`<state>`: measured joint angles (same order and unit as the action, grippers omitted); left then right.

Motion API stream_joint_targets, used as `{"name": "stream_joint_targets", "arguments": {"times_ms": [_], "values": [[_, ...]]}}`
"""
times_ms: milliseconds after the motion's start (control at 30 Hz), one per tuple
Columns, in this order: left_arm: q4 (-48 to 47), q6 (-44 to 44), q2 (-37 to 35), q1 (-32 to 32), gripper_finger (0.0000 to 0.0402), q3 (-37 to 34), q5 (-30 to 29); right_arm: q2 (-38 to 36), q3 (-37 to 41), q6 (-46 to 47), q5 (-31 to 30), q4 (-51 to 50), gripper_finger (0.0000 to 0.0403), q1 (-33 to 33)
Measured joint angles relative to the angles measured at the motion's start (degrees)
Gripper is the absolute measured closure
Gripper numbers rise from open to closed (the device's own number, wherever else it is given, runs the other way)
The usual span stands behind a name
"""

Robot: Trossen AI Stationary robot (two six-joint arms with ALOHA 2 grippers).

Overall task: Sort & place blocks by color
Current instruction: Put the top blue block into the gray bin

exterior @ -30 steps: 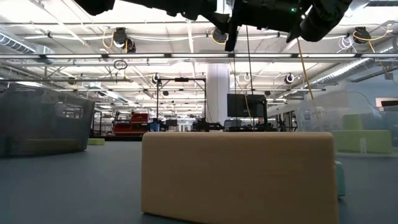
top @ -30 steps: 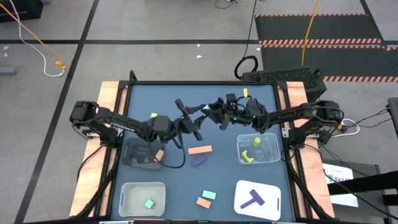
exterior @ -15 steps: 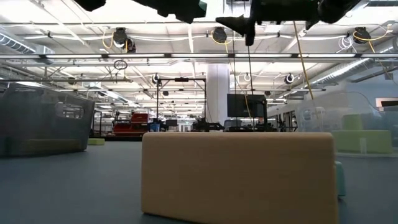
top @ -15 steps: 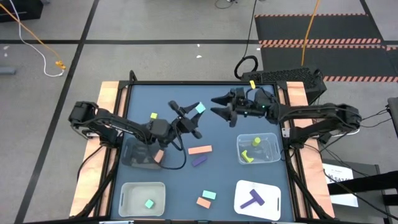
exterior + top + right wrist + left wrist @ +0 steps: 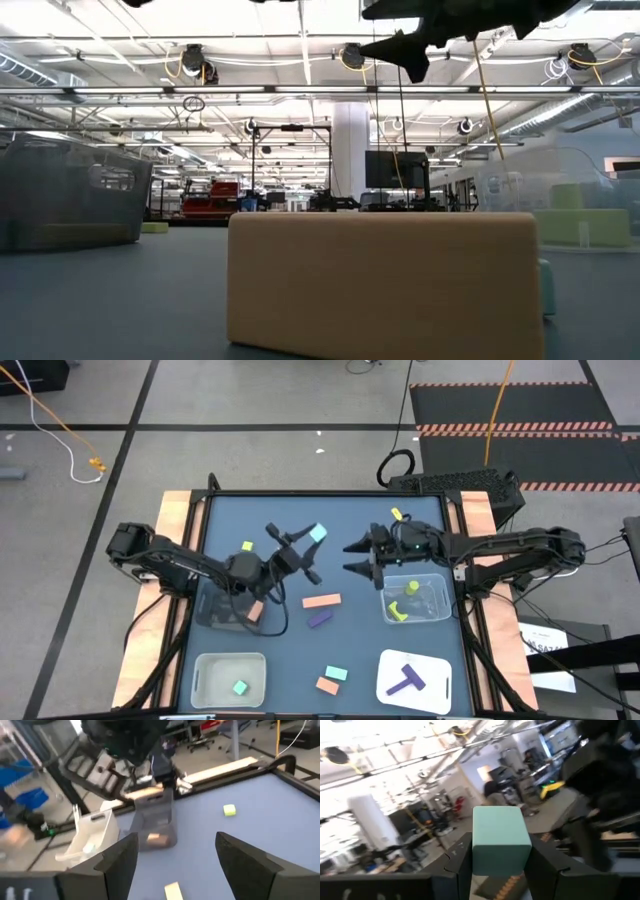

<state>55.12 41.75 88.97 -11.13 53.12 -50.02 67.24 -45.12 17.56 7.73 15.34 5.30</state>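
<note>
Mint-green cube (image 5: 500, 840) clamped in left gripper (image 5: 496, 865).

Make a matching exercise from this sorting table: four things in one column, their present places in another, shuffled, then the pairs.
Things:
1. mint-green cube
2. purple T-shaped block
3. small mint-green block
4. yellow-green bent block

Places:
A. in the clear bin at the table's right side
B. on the white tray at the near right
C. between the left gripper's fingers
D. in the clear bin at the near left

Pairs: 1-C, 2-B, 3-D, 4-A
</note>
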Motion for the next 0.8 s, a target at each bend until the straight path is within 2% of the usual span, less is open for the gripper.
{"name": "stream_joint_targets", "arguments": {"times_ms": [133,600,700,800], "values": [[-6.3,-6.4,-1.0,-4.1,0.0267,0.0,0.7,0.4,0.0,-2.4,-0.1,0.0,0.0149,-2.0],[-28.8,-43.5,-1.0,-20.3,0.0267,0.0,1.7,3.0,0.0,-3.7,-0.2,-0.7,0.0149,-3.2],[-32.3,-52.6,-1.0,-22.5,0.0266,0.0,6.3,4.3,0.1,-3.7,-0.2,-1.1,0.0149,-3.2],[-36.6,-62.6,-1.7,-23.5,0.0266,0.0,14.6,6.2,0.1,-3.7,-0.2,-0.2,0.0149,-3.2]]}}
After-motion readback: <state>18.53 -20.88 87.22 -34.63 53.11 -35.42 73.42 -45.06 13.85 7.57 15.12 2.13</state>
